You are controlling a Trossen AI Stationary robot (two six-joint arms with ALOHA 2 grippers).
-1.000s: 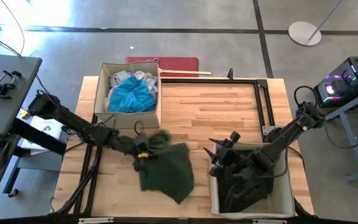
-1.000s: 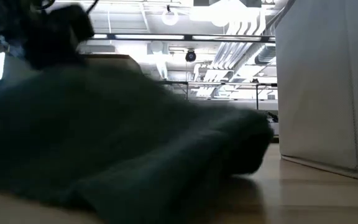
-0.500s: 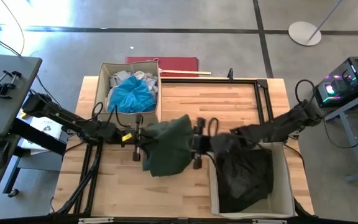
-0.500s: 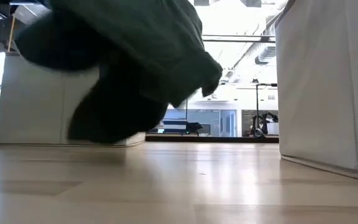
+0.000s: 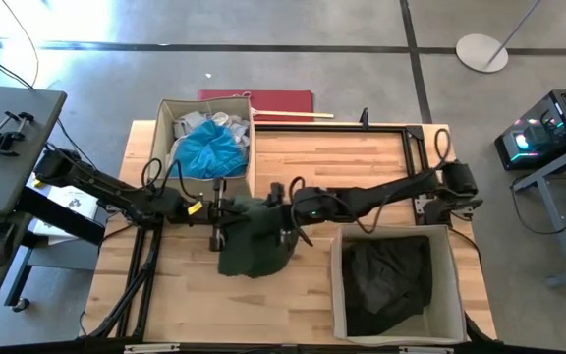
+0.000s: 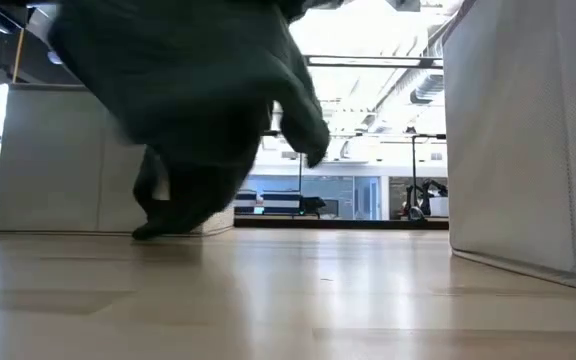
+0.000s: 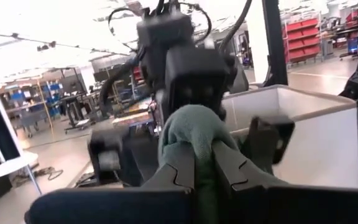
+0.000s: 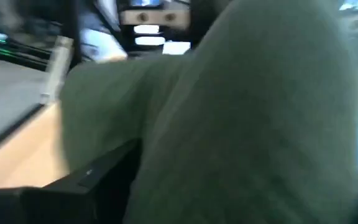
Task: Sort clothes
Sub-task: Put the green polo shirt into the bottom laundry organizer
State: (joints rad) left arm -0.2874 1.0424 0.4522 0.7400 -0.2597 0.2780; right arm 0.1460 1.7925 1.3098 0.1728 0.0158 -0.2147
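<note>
In the middle of the high view, the left gripper [image 5: 226, 209] is clenched on a dark green garment [image 5: 254, 241], which hangs off the table [image 5: 362, 167] with only its lowest fold touching the wood in the low view. The right gripper [image 5: 281, 208] reaches in from the right with its jaws spread wide, right against the same garment's right side. A bright blue garment [image 5: 204, 149] and pale clothes [image 5: 187, 124] fill the beige box [image 5: 160, 138] at upper left, while a dark garment [image 5: 389, 280] lies in the second box [image 5: 340, 300] at lower right.
</note>
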